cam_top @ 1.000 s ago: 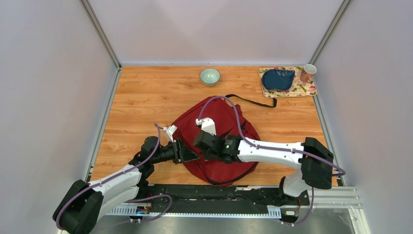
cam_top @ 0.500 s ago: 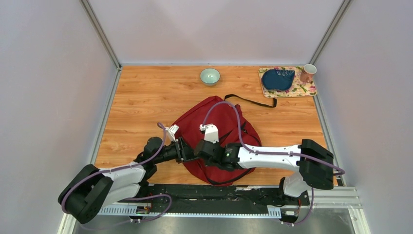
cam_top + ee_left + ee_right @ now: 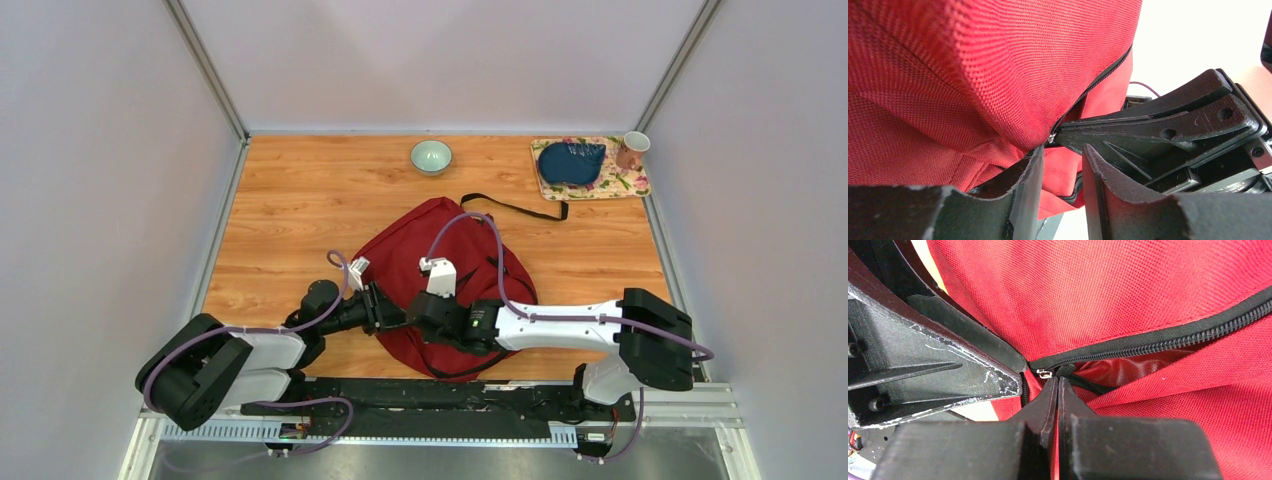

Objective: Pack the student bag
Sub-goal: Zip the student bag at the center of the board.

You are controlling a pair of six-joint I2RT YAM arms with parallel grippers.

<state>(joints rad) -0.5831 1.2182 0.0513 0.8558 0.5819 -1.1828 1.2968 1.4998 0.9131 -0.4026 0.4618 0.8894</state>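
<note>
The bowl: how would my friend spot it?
Start at the wooden table and look past the big red student bag to the far edge. The bowl stands there alone on bare wood. It is the only pale green, round thing; the pink cup stands far off in the right corner.

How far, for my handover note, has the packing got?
Nothing visibly packed; the student bag lies with its zipper slightly open. In hand: right gripper shut at the zipper's end, left gripper open against the fabric beside it. Left, probably: widening the opening, loading; contents hidden.
</note>
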